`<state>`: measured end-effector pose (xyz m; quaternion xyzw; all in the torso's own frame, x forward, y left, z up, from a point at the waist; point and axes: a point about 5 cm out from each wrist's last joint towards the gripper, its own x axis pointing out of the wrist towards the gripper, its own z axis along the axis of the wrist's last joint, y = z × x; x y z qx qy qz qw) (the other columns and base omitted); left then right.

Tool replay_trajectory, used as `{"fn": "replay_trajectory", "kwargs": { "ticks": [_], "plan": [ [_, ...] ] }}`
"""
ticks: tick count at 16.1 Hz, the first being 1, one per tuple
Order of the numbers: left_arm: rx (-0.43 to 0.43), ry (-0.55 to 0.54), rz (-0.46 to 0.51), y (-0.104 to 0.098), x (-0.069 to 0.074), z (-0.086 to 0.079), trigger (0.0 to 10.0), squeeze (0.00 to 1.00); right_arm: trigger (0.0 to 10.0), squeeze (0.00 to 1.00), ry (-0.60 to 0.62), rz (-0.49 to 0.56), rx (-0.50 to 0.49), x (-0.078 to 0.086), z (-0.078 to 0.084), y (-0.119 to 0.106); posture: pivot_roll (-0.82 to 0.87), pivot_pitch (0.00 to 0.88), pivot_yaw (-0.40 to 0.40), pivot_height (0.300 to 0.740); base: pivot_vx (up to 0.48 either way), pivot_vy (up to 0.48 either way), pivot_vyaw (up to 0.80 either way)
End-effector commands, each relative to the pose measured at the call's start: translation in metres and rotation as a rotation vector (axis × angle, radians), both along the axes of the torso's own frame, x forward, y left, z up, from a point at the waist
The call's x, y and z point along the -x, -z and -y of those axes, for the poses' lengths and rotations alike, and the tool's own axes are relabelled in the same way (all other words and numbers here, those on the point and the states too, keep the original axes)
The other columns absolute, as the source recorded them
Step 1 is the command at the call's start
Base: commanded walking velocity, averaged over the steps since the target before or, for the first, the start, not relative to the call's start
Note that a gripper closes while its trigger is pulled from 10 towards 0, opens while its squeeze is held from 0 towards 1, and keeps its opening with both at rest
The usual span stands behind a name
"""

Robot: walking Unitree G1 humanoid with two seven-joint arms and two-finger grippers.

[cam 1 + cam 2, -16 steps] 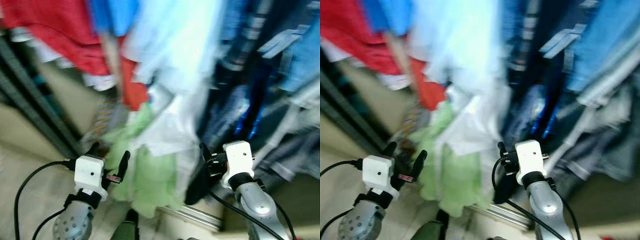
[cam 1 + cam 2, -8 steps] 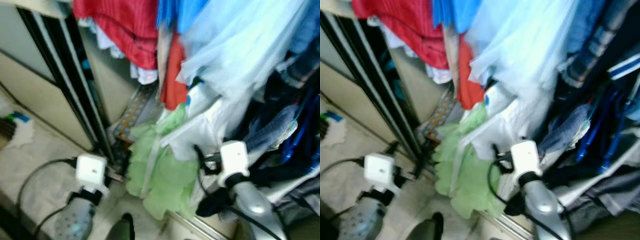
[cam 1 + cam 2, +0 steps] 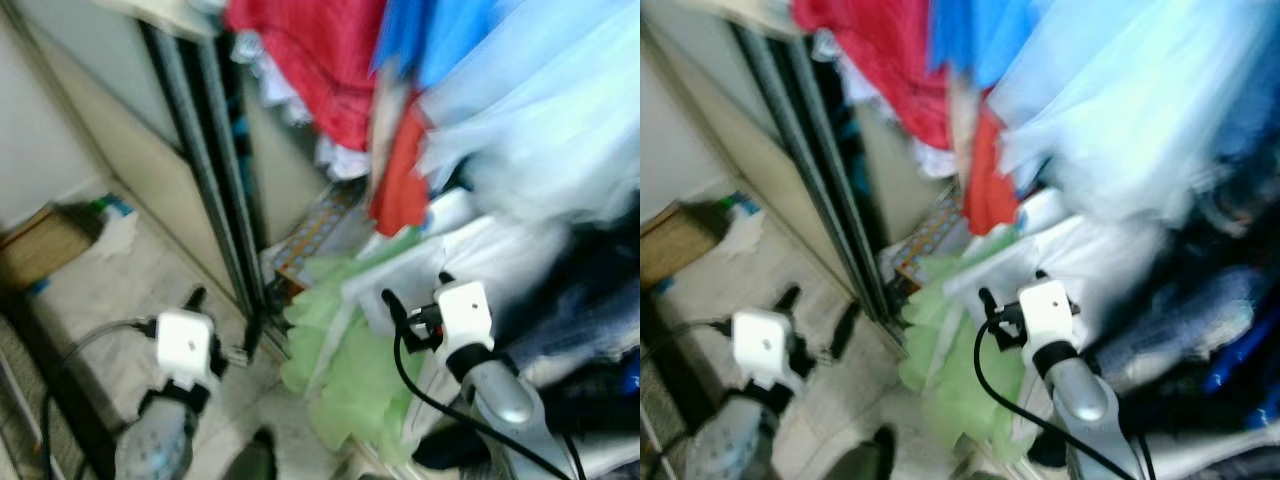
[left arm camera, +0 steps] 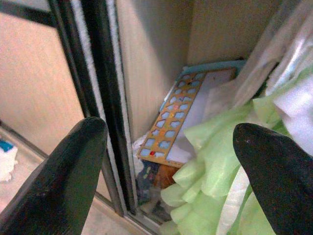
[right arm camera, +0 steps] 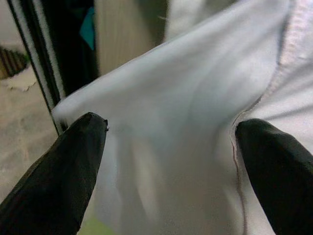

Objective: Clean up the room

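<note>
**Wardrobe Clothes Faced, Nothing Yet Gripped**

Now more of the pale tiled floor (image 3: 110, 290) and the dark sliding-door frame (image 3: 215, 190) is taken in at the left than half a second ago; since the whole picture has shifted, a turn of the head is inferred, not a move of the clothes. The left gripper (image 4: 171, 161) is held spread and empty near the door track, before a patterned flat board (image 4: 178, 115) and the crumpled light-green garment (image 3: 345, 370). The right gripper (image 5: 171, 161) is likewise spread, with a white cloth (image 5: 186, 122) lying between its fingers but not pinched. Red and pale-blue hanging garments (image 3: 330, 60) are seen further back. A grasp is judged pending.
</note>
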<state>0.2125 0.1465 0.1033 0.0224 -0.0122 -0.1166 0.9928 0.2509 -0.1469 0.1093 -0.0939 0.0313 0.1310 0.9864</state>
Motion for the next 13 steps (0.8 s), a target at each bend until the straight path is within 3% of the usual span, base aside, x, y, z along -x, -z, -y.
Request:
{"fn": "replay_trajectory", "kwargs": {
  "ticks": [1, 3, 5, 7, 9, 11, 13],
  "plan": [
    [-0.013, -0.005, 0.006, -0.002, -0.001, -0.003, 10.0, 0.00, 10.0, 0.00, -0.005, 0.002, -0.012, 0.000, -0.001, 0.000, 0.00, 0.220, -0.070, 0.740, 0.000, 0.000, 0.80],
    [-0.027, -0.024, 0.016, -0.002, -0.004, -0.006, 10.0, 0.00, 10.0, 0.00, -0.002, 0.032, -0.019, -0.004, -0.002, -0.002, 0.02, 0.211, -0.048, 0.740, 0.000, 0.000, 0.80],
    [-0.108, -0.107, 0.050, -0.006, -0.008, -0.012, 10.0, 0.00, 10.0, 0.00, 0.029, 0.044, -0.043, -0.009, -0.001, -0.003, 0.03, 0.195, -0.031, 0.740, 0.000, 0.000, 0.65],
    [-0.124, -0.076, 0.050, -0.008, -0.008, -0.022, 10.0, 0.00, 10.0, 0.00, 0.064, 0.046, -0.068, -0.008, 0.004, -0.001, 0.05, 0.178, -0.010, 0.740, 0.000, 0.000, 0.00],
    [-0.233, -0.118, 0.062, -0.007, -0.011, -0.038, 10.0, 0.00, 10.0, 0.00, 0.092, 0.053, -0.035, -0.011, 0.009, 0.007, 0.08, 0.145, 0.044, 0.740, 0.000, 0.000, 0.00],
    [-0.269, -0.099, 0.073, -0.011, -0.019, -0.042, 10.0, 0.00, 10.0, 0.00, 0.123, 0.095, -0.007, -0.025, 0.014, 0.006, 0.10, 0.107, 0.096, 0.740, 0.000, 0.000, 0.00],
    [-0.260, -0.077, 0.089, -0.014, -0.027, -0.039, 10.0, 0.00, 10.0, 0.00, 0.157, 0.105, -0.003, -0.040, 0.016, 0.005, 0.11, 0.081, 0.085, 0.740, 0.000, 0.000, 0.00]
  ]
}}
